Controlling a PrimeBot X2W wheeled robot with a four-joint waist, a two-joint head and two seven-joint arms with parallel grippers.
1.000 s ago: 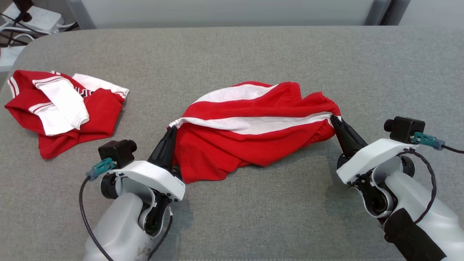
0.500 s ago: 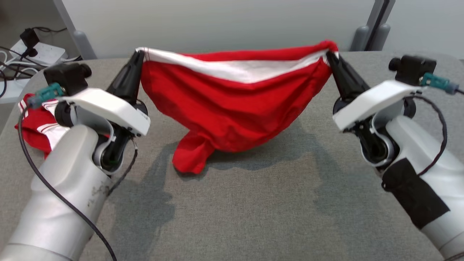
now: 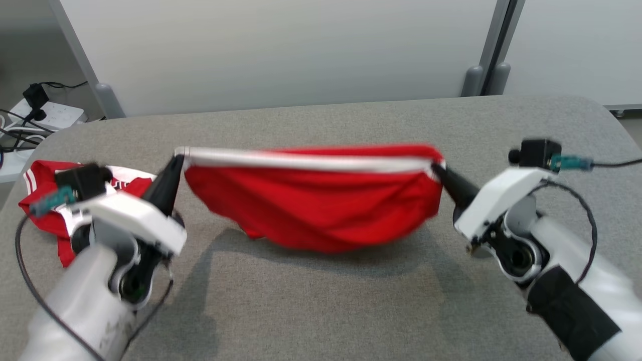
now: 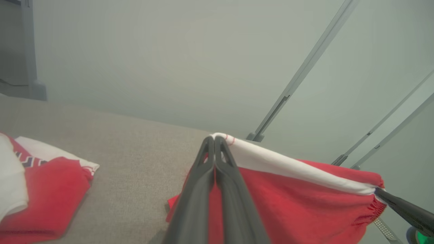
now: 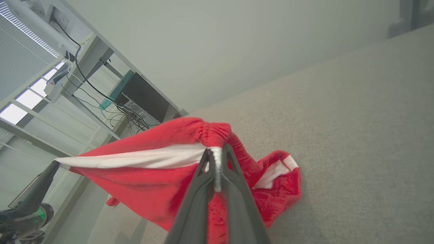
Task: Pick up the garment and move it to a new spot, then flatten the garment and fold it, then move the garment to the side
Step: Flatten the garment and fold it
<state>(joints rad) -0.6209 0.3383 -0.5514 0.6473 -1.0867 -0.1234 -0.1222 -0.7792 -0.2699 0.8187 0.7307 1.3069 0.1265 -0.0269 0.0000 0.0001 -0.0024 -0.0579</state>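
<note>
Pinching red shorts [image 3: 311, 210] at opposite ends with left end effector [image 3: 175, 163] and right end effector [image 3: 437, 170], both pressed together; stretched side to side between them, sagging toward counter [image 3: 321, 311].

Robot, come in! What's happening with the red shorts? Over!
Both ends pinched: left gripper shut, right gripper shut. Red shorts stretched between them over the table. Other red clothes lie off left, apart.

Both pale grey rounded forearms [image 3: 85, 296] carry a white angular wrist shell [image 3: 135, 218], a black camera block [image 3: 536, 150] with teal plug [image 3: 569, 162] and thin black cable [image 3: 619, 162], and long dark tapered fingers [image 3: 165, 183]; black tape [image 3: 572, 311] bands the one at four o'clock.
</note>
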